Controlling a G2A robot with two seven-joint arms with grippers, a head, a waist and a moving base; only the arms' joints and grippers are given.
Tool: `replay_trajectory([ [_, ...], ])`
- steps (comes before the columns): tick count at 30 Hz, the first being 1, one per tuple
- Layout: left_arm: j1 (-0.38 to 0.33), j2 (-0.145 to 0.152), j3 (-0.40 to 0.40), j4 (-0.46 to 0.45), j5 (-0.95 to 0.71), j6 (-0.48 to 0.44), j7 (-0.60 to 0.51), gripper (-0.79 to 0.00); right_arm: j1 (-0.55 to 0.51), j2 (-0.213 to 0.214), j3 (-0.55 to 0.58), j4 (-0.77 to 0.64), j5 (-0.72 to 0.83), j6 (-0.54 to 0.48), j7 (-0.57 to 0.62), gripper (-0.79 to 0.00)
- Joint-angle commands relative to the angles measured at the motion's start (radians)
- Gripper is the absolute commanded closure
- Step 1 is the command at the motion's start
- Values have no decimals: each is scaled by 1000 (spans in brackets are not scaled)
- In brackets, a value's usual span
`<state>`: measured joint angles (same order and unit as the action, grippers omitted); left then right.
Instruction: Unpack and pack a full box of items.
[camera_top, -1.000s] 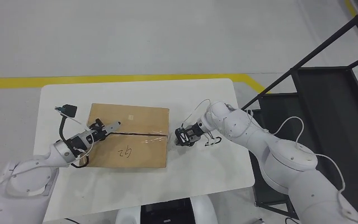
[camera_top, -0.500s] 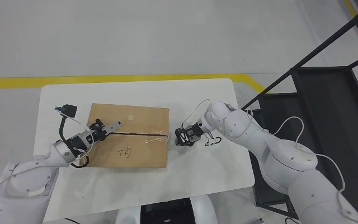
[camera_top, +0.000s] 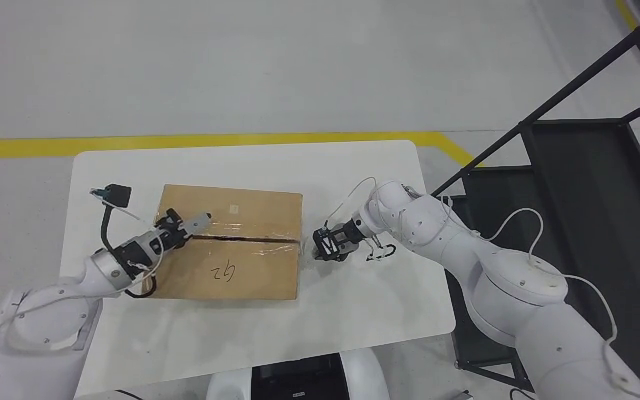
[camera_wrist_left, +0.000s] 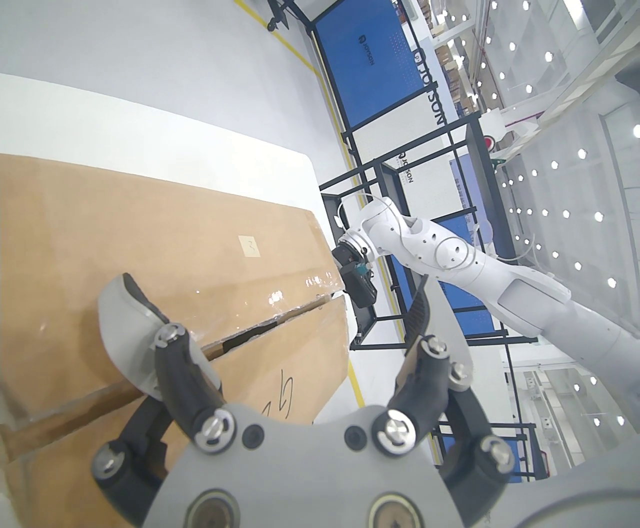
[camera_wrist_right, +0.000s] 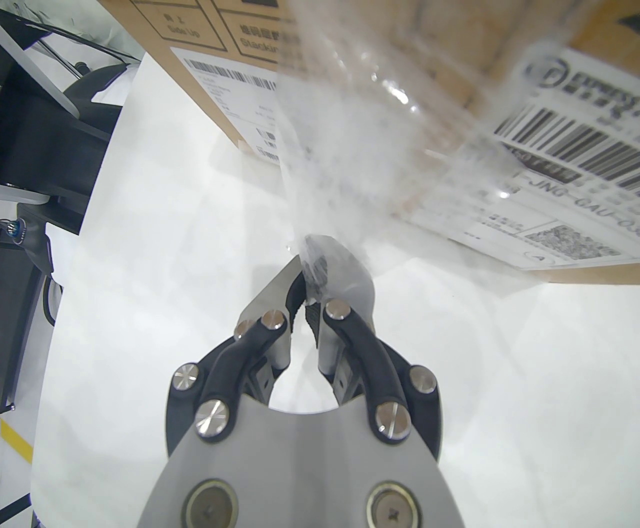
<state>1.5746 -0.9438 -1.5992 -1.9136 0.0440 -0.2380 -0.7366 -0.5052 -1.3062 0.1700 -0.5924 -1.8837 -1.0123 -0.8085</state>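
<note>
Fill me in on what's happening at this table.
A two-armed robot is opening a cardboard box that sits on the white table. The right gripper is shut on a strip of clear tape that runs up the box's end face. At the opposite end, the left gripper is open over the top, with one finger at the centre seam. The seam has split partway, but the flaps lie flat and nothing has been unpacked yet.

box (camera_top: 235, 215) contents hidden inside, clear tape (camera_wrist_right: 340, 150) blurred, box cropped in both wrist views
</note>
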Motion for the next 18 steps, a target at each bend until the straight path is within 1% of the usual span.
replay_trajectory([
  [1,4,0,-8,-4,-46,-26,-18,-785,0,0,0,0,0,0,0,0],
  [6,16,4,-40,-8,-111,-61,-63,-785,0,0,0,0,0,0,0,0],
  [10,35,6,-68,3,-96,-40,-59,-785,0,0,0,0,0,0,0,0],
  [12,44,6,-77,11,-92,-32,-49,-785,-12,2,5,-12,8,21,17,0],
  [15,57,6,-86,17,-88,-28,-41,-785,-5,20,0,-33,-21,27,-26,0],
  [18,68,6,-91,23,-90,-29,-35,-785,-4,55,0,-46,-49,64,-63,0],
])
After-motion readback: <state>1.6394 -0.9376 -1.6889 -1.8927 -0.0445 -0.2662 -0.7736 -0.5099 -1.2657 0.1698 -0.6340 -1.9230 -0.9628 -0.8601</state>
